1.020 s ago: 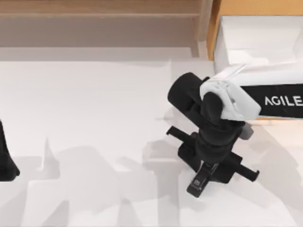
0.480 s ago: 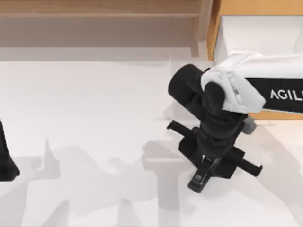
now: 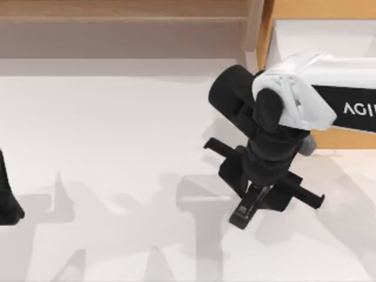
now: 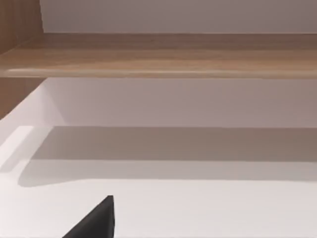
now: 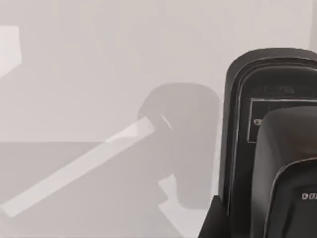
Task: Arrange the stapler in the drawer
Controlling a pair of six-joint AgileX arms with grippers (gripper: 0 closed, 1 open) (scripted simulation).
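My right gripper (image 3: 257, 192) hangs over the table right of centre, shut on the small black stapler (image 3: 242, 212), whose free end sticks out toward the table's front edge. The stapler casts a separate shadow on the table, so it is held above the surface. In the right wrist view the stapler (image 5: 242, 124) shows close up as a rounded black body over the white table. The drawer (image 3: 265, 41) stands open at the back right, with orange-tan walls and a white interior, partly covered by my right arm. My left gripper (image 3: 8, 200) stays parked at the far left edge.
A long brown wooden shelf (image 3: 117, 14) runs along the back of the table, also seen in the left wrist view as the shelf (image 4: 158, 54). The white table (image 3: 106, 147) stretches bare between the two arms.
My right gripper has moved a little toward the back and right, carrying the stapler with it. The left arm has not moved.
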